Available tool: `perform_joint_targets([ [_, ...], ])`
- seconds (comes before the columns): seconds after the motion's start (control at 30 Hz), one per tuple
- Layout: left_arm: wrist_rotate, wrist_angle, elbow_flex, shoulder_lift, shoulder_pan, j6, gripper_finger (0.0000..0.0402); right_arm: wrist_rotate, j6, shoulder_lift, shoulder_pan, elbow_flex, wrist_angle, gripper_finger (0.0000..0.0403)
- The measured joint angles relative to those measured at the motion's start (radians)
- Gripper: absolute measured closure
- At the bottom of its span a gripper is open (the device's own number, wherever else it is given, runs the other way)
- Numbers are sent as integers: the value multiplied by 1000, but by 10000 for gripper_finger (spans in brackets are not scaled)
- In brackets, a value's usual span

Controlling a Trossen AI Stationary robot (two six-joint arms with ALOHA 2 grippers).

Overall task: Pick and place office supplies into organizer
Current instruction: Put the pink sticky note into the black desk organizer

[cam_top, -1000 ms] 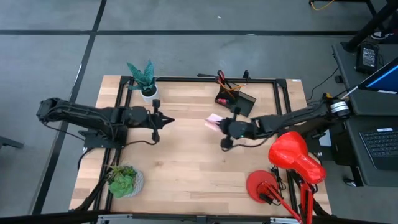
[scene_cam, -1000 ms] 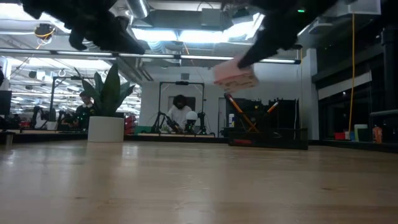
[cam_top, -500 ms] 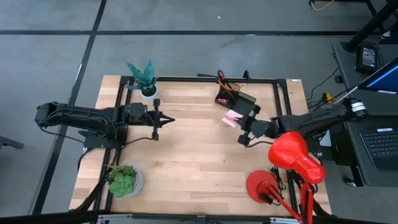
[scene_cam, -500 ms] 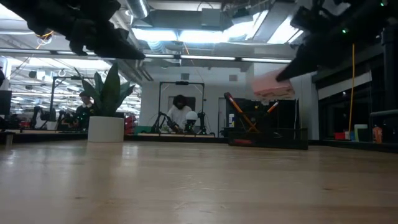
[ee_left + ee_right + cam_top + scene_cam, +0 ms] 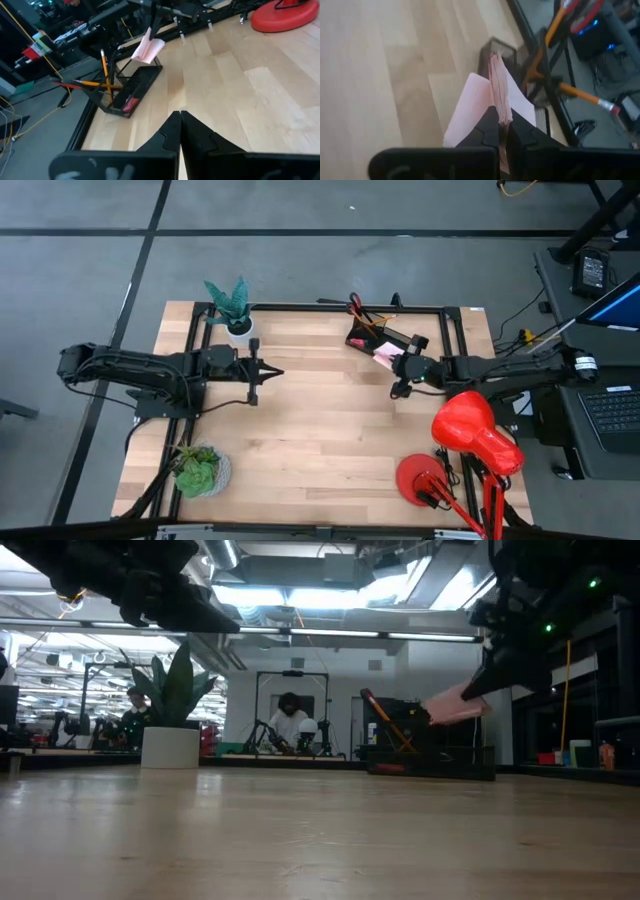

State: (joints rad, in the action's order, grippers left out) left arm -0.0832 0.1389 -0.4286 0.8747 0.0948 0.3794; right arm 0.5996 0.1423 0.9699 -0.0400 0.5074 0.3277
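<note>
The pink sticky-note pad (image 5: 383, 355) hangs in the air in my right gripper (image 5: 398, 364), just at the near edge of the black organizer (image 5: 392, 340) by the table's far edge. Orange pencils (image 5: 105, 75), red-handled scissors (image 5: 354, 305) and a small pink eraser (image 5: 129, 103) sit in the organizer. My left gripper (image 5: 262, 373) is shut on nothing and hovers over the table's left half, pointing right. In the low view the pad (image 5: 455, 707) floats well above the tabletop. My right gripper (image 5: 504, 125) pinches the sticky-note pad by one edge (image 5: 498, 102) between its two fingers, coming slanted downward from the table's right side. The pad is lifted clear and tilted, its free end toward the organizer. One loose sheet (image 5: 470, 107) curls away from the stack.
A red desk lamp (image 5: 475, 430) with a round base (image 5: 425, 478) stands at the near right, close under the right arm. A potted plant in a white pot (image 5: 232, 305) stands at the far left, another plant (image 5: 200, 470) at the near left. The table's middle is bare wood.
My right gripper has carried the pink pad from the table's middle toward the far right, up to the organizer, and has come down somewhat. The pad has stayed in the fingers and now tilts more.
</note>
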Motion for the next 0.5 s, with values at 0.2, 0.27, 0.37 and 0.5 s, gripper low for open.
perform_joint_targets([
  [0.2, 0, 25, 0, 26, 0, 0, 399, -18, 29, 0, -94, -42, -49, 396],
  [0.27, -1, 24, 0, 35, 0, 0, 399, -18, 51, 0, -122, -48, -49, 396],
  [0.37, -1, 25, 0, 46, 0, 0, 400, -19, 101, 0, -160, -56, -76, 396],
  [0.5, -1, 30, 0, 61, 0, 0, 399, -65, 151, 6, -205, -57, -80, 396],
])
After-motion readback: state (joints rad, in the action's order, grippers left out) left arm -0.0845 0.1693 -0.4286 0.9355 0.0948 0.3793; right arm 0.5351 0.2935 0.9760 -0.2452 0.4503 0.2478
